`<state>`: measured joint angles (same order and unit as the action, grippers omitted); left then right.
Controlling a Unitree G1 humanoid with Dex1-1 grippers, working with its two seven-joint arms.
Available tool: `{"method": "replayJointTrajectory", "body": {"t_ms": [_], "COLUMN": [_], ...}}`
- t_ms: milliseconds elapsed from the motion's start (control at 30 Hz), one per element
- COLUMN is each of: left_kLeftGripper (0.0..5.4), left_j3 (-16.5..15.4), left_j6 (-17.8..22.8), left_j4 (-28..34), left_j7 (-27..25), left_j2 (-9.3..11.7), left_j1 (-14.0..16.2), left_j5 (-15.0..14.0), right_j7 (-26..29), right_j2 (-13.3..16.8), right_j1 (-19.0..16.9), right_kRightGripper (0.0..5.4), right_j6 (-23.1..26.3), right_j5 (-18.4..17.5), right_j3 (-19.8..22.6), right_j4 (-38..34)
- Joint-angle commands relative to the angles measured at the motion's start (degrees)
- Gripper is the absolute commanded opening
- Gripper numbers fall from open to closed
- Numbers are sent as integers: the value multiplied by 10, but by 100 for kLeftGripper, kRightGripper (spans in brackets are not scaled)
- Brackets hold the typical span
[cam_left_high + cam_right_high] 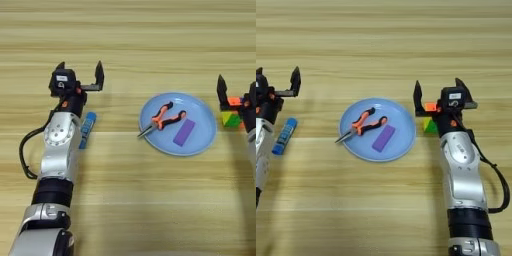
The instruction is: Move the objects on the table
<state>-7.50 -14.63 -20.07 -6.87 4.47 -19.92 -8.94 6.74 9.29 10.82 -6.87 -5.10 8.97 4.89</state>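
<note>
— Nearest me?
— Bare tan table (pixel 381 200), plank grain running crosswise.
— Cube?
— Puzzle cube (pixel 430 123) sat just right of the blue plate (pixel 406 131); my right gripper (pixel 439 96) hovered above it, fingers spread. Left gripper (pixel 80 70) gaped, holding nothing.

Pliers (pixel 162 118) on plate (pixel 205 135), cube (pixel 430 124) right.

Looks like a robotics lab bench: plain wooden table (pixel 130 30), test props like pliers (pixel 161 119) on a blue plate (pixel 205 137).
</note>
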Motion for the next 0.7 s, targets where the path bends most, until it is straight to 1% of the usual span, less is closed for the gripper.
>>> {"method": "replayJointTrajectory", "body": {"t_ms": [33,700], "left_kLeftGripper": [540,540], "left_j3": [3,3], "left_j6": [3,4], "left_j4": [11,15], "left_j7": [2,0], "left_j2": [-1,-1], "left_j1": [7,10], "left_j5": [5,4], "right_j7": [1,1], "right_j2": [5,5], "right_j1": [0,0], "right_kRightGripper": [538,538], "right_j6": [-5,-5], "right_j5": [-3,-2], "right_j3": [4,6], "right_j4": [-7,-8]}}
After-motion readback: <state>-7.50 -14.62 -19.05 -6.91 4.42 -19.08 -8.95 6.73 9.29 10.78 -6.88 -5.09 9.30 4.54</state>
